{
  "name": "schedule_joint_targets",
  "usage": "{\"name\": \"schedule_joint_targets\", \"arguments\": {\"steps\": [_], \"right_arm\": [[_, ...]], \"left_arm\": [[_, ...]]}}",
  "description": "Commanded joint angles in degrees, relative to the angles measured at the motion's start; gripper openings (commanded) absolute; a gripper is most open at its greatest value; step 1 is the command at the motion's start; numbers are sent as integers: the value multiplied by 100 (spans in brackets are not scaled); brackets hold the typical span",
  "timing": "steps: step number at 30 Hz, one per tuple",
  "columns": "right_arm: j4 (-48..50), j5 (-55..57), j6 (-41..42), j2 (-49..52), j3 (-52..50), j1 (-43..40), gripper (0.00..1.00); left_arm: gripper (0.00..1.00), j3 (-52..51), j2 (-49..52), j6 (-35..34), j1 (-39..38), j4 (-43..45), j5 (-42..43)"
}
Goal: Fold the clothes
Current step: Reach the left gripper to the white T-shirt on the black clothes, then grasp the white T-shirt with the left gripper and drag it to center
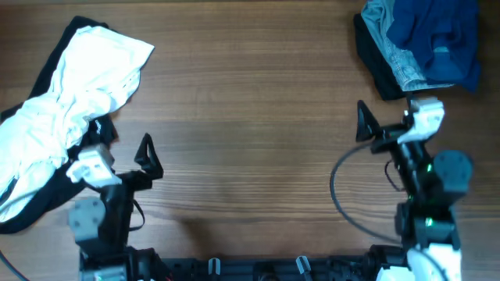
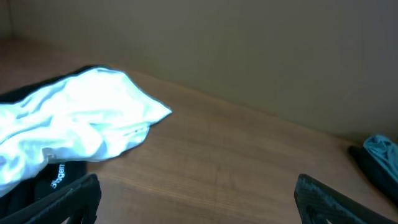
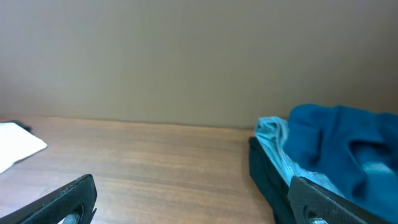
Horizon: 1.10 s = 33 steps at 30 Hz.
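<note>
"How did the grippers stand?"

"Nearest, the left gripper [image 1: 121,144] and right gripper [image 1: 394,125] each had jaws spread wide and held nothing."

"And the clothes?"

"The white shirt [image 1: 70,117] lay crumpled at the left, just beyond the left gripper, over the black garment [image 1: 31,207]. Both looked thin, limp and light, likely to sag and bunch, so a pinch at a hem or shoulder edge seemed best. A blue pile [image 1: 426,39] sat far right."
</note>
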Motion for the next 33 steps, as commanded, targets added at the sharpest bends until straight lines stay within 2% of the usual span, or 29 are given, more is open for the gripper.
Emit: {"name": "schedule_joint_targets", "arguments": {"steps": [1, 2, 5, 7, 8, 10, 13, 17, 18, 21, 23, 26, 28, 30, 33], "right_arm": [[-175, -577, -382, 896, 1064, 20, 100], [-470, -649, -385, 1202, 1469, 20, 100], [-1978, -793, -385, 2234, 2914, 20, 100], [-2857, -817, -385, 2817, 3665, 20, 100], [-3121, -933, -382, 3080, 3932, 20, 100], [-2997, -1237, -341, 3460, 4041, 17, 100], [-2944, -1611, 37, 3744, 4041, 17, 100], [-2953, -1803, 74, 3921, 4028, 24, 100], [-2970, -1803, 72, 3950, 4028, 24, 98], [-3093, -1799, 68, 4011, 4026, 24, 96], [-3121, -1797, 44, 4050, 4026, 24, 96], [-3080, -1799, -55, 4188, 4026, 39, 93], [-3086, -1773, -83, 4273, 4026, 39, 92], [-3097, -1775, -83, 4367, 4026, 39, 92], [-3084, -1775, -79, 4513, 4026, 39, 91]], "left_arm": [[100, 1327, 1307, 125, 50, -669, 87], [100, 1773, 1729, 125, 87, -1043, 90], [100, 3773, 3469, 177, 323, -3075, 90], [100, 4839, 4356, 640, 420, -4111, 109], [100, 5386, 4859, 892, 461, -4518, 109], [100, 5965, 5635, 1451, 498, -4828, 55], [100, 6017, 6231, 1493, 765, -4690, -507], [99, 6017, 6913, 1493, 1635, -4588, -538], [95, 6017, 7128, 1493, 1902, -4487, -562], [93, 6017, 7952, 1676, 2441, -3993, -560], [91, 6017, 8253, 1996, 2452, -3827, -555], [80, 6017, 8706, 2671, 2354, -3294, -564], [80, 6017, 8876, 3056, 2277, -3084, -688], [81, 6017, 9025, 3101, 2218, -2817, -1038], [76, 6017, 9206, 3099, 2221, -2520, -1080]]}}
